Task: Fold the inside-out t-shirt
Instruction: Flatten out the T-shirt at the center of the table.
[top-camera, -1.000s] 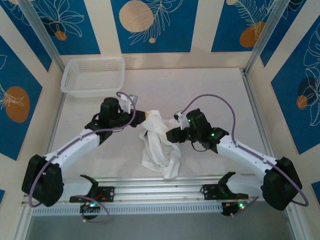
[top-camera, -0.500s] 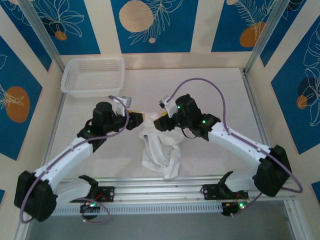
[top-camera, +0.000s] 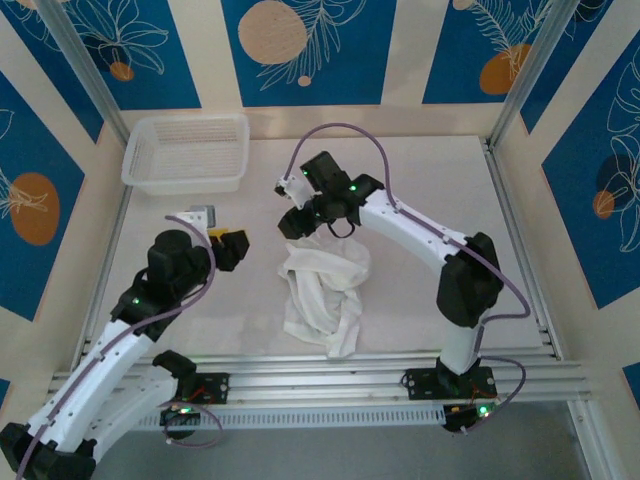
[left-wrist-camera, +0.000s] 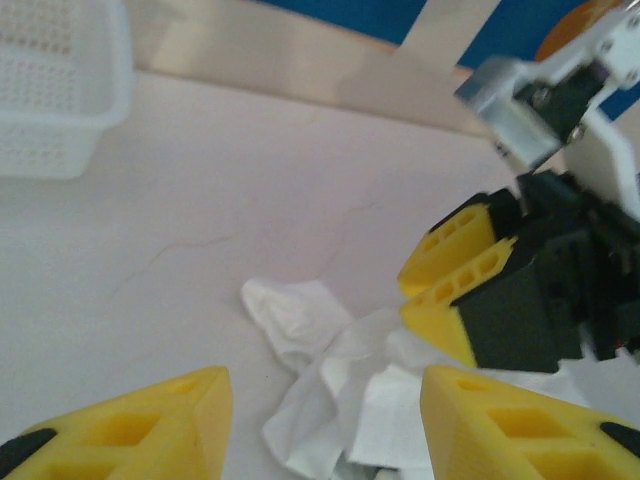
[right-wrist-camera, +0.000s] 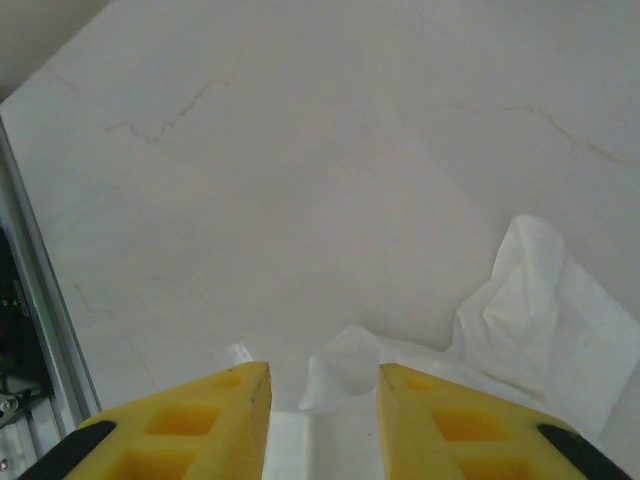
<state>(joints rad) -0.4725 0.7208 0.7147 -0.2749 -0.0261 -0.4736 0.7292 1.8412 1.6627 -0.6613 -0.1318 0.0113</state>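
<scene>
The inside-out t-shirt (top-camera: 320, 292) lies crumpled in a white heap in the middle of the table. My left gripper (top-camera: 238, 245) stands open a short way to its left, clear of the cloth. In the left wrist view the shirt (left-wrist-camera: 300, 322) lies ahead, beyond the left gripper (left-wrist-camera: 325, 430), whose yellow fingers are wide apart. My right gripper (top-camera: 291, 224) is at the shirt's far left edge. In the right wrist view the shirt (right-wrist-camera: 352, 372) lies below and beyond the fingers of my right gripper (right-wrist-camera: 322, 408), which are apart. The right gripper (left-wrist-camera: 408, 297) also shows in the left wrist view, over the cloth.
A white mesh basket (top-camera: 185, 184) stands at the table's back left, and the left wrist view shows that basket (left-wrist-camera: 40, 150) at its top left corner. Metal rails (top-camera: 330, 385) run along the near edge. The right arm (top-camera: 420, 235) arches over the table's right half.
My left gripper has opened, let go of the shirt and drawn back to the left. The right arm has swung to the shirt's far left edge and its jaws have narrowed.
</scene>
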